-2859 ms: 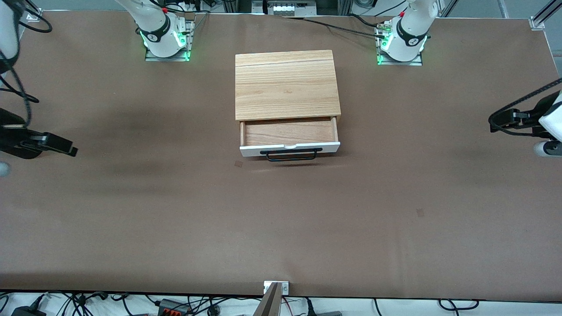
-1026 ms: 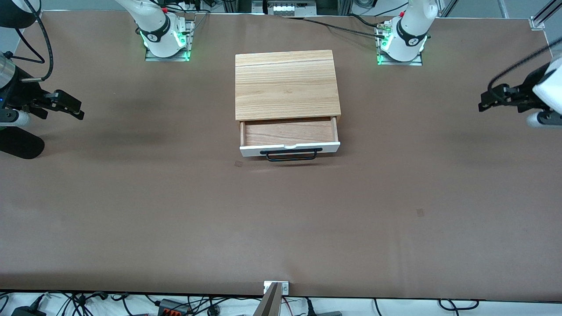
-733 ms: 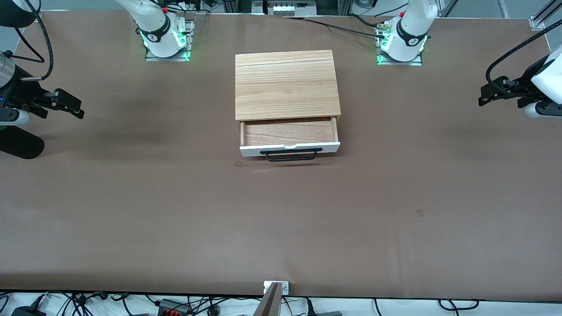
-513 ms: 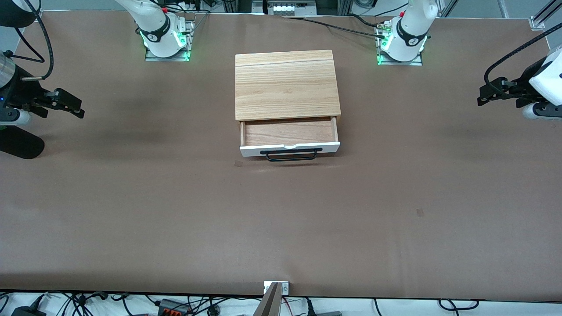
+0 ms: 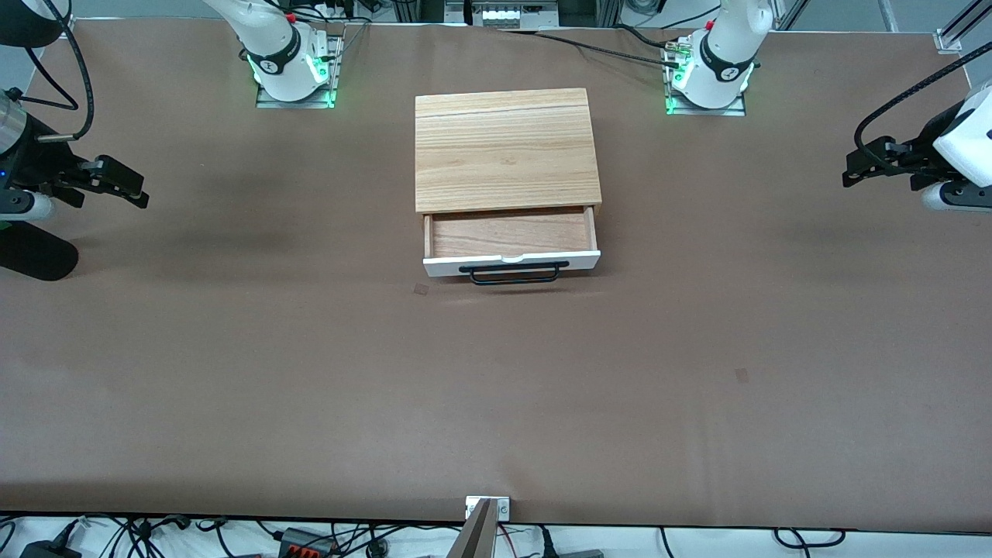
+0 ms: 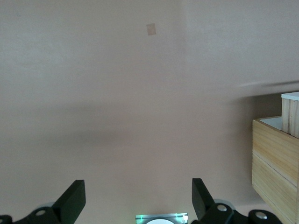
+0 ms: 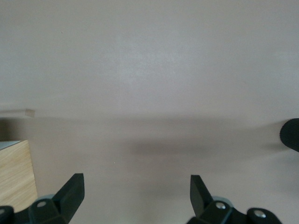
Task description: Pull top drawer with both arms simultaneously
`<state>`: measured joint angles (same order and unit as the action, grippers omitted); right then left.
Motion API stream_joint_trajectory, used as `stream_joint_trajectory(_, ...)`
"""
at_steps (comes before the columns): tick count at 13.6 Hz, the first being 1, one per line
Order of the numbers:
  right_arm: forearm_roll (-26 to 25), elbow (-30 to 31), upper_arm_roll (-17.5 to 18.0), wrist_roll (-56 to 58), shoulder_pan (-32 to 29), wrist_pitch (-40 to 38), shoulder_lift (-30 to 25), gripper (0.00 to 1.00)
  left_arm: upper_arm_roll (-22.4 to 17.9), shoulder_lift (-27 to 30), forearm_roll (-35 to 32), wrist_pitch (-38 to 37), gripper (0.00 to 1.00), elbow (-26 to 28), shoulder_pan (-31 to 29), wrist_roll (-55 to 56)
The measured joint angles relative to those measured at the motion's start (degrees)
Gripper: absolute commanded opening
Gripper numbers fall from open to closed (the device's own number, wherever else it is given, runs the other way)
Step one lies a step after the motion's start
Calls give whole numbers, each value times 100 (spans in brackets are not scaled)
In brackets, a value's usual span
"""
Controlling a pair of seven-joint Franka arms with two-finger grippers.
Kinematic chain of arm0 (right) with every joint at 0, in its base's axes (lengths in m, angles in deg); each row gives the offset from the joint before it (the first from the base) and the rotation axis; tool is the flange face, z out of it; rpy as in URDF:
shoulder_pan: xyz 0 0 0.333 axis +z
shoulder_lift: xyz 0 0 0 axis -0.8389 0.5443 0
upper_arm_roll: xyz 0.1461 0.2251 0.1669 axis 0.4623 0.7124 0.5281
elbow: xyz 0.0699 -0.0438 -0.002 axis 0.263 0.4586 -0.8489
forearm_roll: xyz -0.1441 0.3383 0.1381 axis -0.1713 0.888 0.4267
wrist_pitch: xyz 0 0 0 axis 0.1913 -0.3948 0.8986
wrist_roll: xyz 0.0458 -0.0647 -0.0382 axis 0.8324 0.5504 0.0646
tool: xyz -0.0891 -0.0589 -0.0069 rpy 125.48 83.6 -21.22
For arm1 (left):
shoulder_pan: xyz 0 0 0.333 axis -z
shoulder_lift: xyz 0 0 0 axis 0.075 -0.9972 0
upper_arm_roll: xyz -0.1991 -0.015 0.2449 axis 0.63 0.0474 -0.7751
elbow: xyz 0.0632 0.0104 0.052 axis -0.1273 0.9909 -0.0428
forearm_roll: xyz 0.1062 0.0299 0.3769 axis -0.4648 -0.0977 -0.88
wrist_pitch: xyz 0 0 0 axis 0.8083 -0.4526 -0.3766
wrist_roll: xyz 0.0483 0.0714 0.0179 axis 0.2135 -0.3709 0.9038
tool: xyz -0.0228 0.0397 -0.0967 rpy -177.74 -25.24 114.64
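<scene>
The top drawer [image 5: 511, 242] stands pulled out of the light-wood cabinet [image 5: 508, 147], showing its reddish-brown inside. Its white front [image 5: 442, 266] and black bar handle [image 5: 513, 274] face the front camera. My right gripper [image 5: 130, 186] hangs open over the bare table at the right arm's end, well away from the drawer. My left gripper [image 5: 852, 167] hangs open over the table at the left arm's end, equally far off. Both wrist views show wide-apart fingers [image 6: 74, 198] [image 7: 72, 189] with nothing between them. A cabinet corner [image 6: 273, 163] [image 7: 16, 172] shows at each view's edge.
The arm bases [image 5: 291, 70] [image 5: 709, 77] stand beside the cabinet along the table's edge farthest from the front camera. Two small tape squares [image 5: 421, 289] [image 5: 742, 376] lie on the brown table [image 5: 496, 403]. A camera mount [image 5: 487, 511] sits at the nearest edge.
Since the earliest frame both grippers have moved toward the bases' edge of the table. In the last half second neither has moved. The drawer has stayed where it was.
</scene>
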<state>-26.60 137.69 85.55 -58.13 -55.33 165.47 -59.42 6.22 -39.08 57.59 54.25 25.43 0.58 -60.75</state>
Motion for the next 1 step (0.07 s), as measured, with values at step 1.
stream_joint_trajectory(1,0,-1,0,0,0,0,-2,100,0,1,0,0,100,-1,0,0)
